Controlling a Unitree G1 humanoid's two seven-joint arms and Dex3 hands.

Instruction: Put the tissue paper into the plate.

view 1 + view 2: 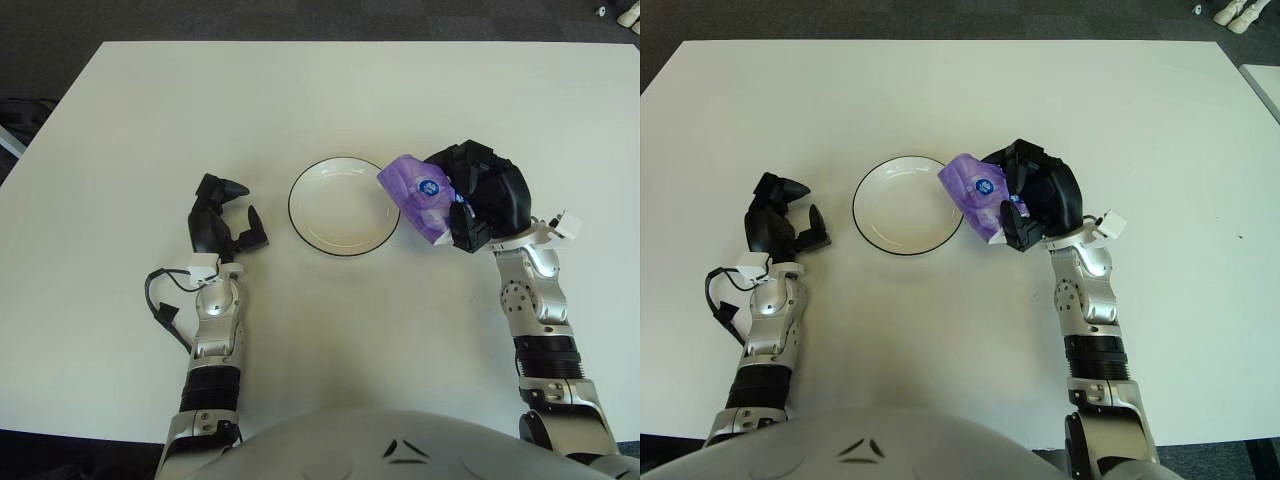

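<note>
Here we have the right hand (487, 198) at centre right of the frame, its fingers (466, 228) clenched around the purple tissue paper (418, 193), which overlaps the right-hand rim of the plate (341, 205) but is not yet over its middle. The left hand (222, 222) shows left of the plate over the white counter (320, 95), its fingers loosely spread and grasping nothing. To do this step well, we judge the pack should travel further toward the frame's centre, over the bare bowl of the plate, and come low before we let go, so the soft pack neither tips off the rim nor nudges the plate sideways.
</note>
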